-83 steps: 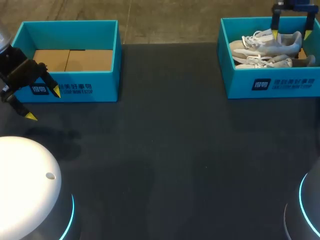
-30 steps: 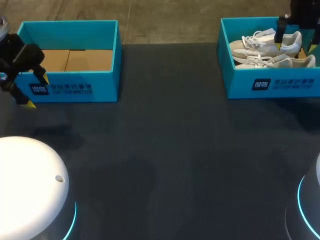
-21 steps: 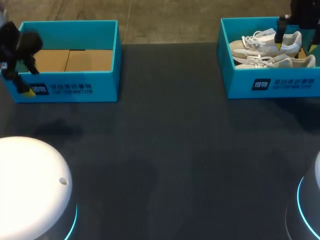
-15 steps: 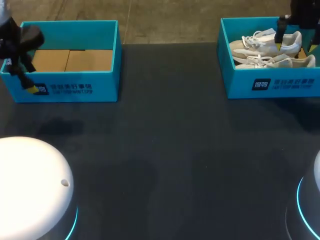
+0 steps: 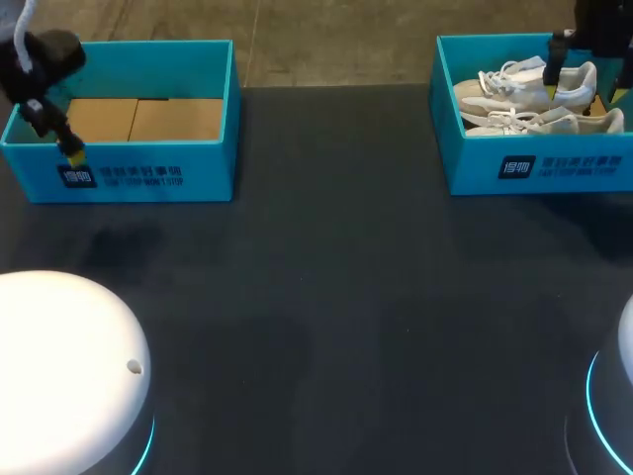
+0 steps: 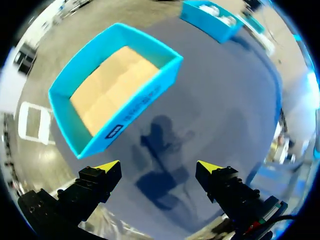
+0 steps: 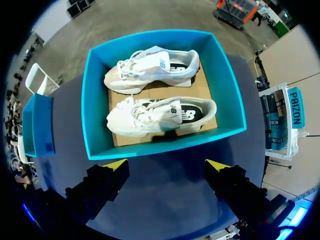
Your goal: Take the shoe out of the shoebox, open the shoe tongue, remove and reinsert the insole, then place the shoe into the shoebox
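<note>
matt table (image 5: pixel 346 297), cardboard shoebox (image 7: pixel 96 115), cloth shoe (image 7: pixel 160 115)

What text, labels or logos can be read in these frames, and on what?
Empty shoebox, front wall: dark logo and a line of print, too blurred to read.
Shoebox with shoes, front wall: same print, too blurred to read.
Far shoe and near shoe: side marks, too small to read.

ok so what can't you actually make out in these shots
Head view: right hand is cut off by the top edge and covers part of the far shoe.
Head view: left hand is blurred; only one yellow tip shows.
Right wrist view: insoles are lost in the dark shoe openings.
Left wrist view: contents of the far shoebox are too small to tell.
</note>
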